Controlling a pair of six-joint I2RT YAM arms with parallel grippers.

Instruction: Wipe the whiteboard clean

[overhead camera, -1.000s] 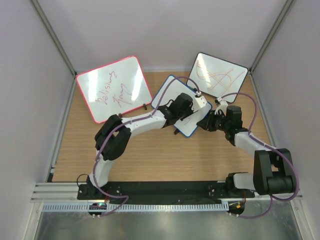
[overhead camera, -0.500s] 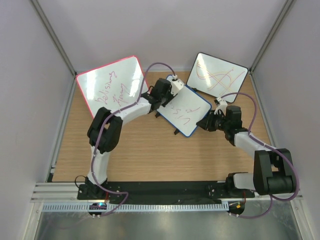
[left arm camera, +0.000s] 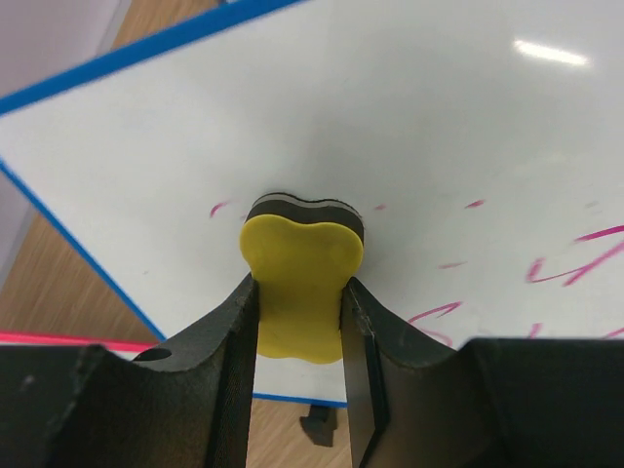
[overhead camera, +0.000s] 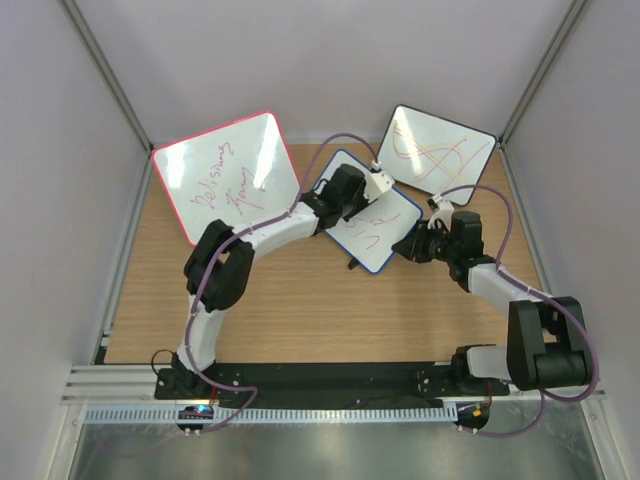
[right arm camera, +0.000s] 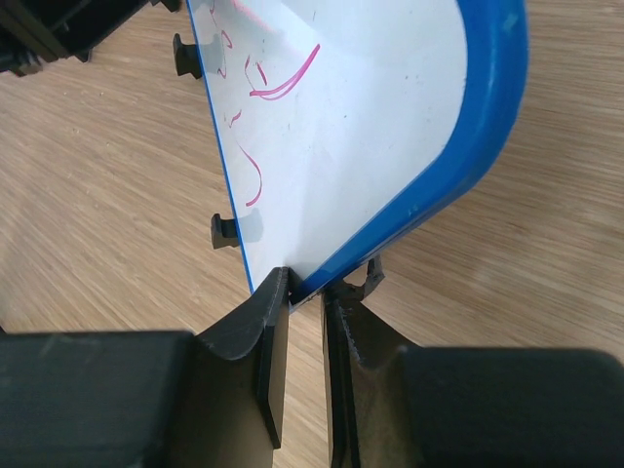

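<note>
Wood table point(overhead camera: 300, 310), left end effector point(left arm camera: 299, 292) — eraser point(left arm camera: 302, 253) clamped — shifted onto whiteboard point(overhead camera: 388, 243)

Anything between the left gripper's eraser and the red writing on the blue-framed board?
Nothing visible. The left gripper holds the yellow eraser against the whiteboard; only bare white surface lies between it and the red strokes. The right gripper clamps the board's edge, clear of the writing.
</note>
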